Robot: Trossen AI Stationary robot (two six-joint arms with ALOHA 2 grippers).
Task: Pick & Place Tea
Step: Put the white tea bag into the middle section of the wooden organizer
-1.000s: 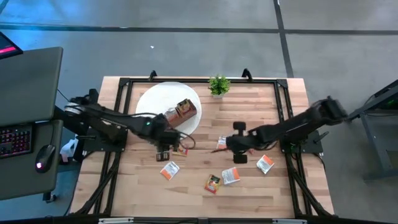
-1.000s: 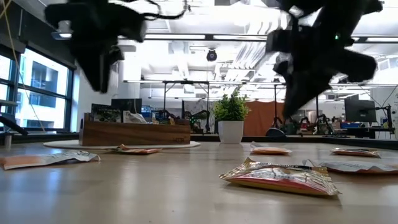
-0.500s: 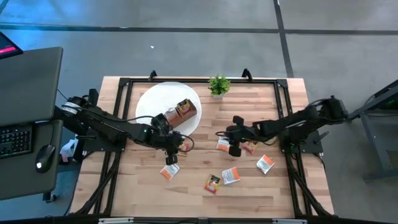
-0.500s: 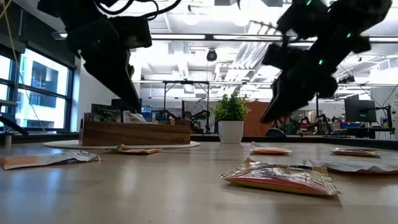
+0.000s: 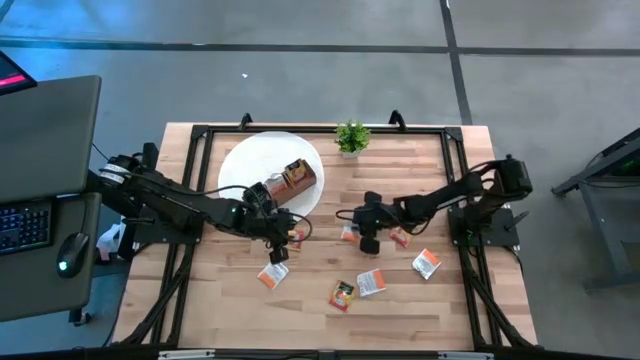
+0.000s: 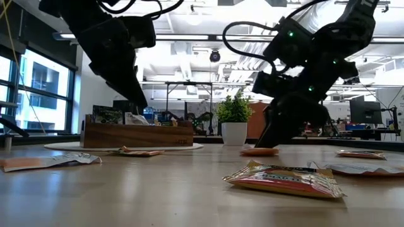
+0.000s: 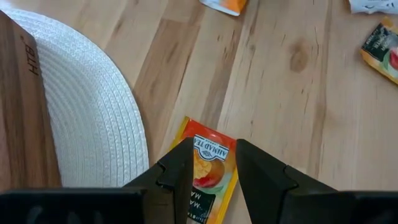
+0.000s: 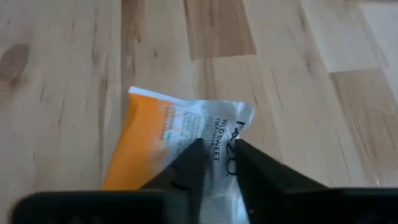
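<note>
Several tea sachets lie flat on the wooden table. My left gripper (image 5: pixel 284 240) (image 7: pixel 214 158) is open and hangs above an orange mango sachet (image 7: pixel 208 144) (image 6: pixel 136 151) beside the white round mat; its fingers stand over the sachet's two sides, clear of it. My right gripper (image 5: pixel 354 230) (image 8: pixel 219 152) is open by a narrow gap and is down on a white-and-orange sachet (image 8: pixel 168 134) (image 6: pixel 259 151) near the table's middle. The brown wooden box (image 5: pixel 290 180) (image 6: pixel 136 133) stands on the mat (image 5: pixel 250 160). My right gripper comes from above, slanting toward the table's left, and its fingertips (image 8: pixel 198 155) rest on the white half of the white-and-orange sachet (image 8: pixel 219 134). The two fingers stand a little apart on its upper face. The sachet lies flat on the table.
More sachets lie toward the near edge (image 5: pixel 273 274) (image 5: pixel 342 295) (image 5: pixel 371 282) (image 5: pixel 427 264), and one lies by my right arm (image 5: pixel 400 237). A small potted plant (image 5: pixel 351 137) (image 6: pixel 234 120) stands at the far edge. Black frame rails run along the table's sides.
My right gripper has moved toward the table's left and down onto the white-and-orange sachet, which has slid a little toward the left. My left gripper has moved a little toward the right and come lower over the orange sachet.
</note>
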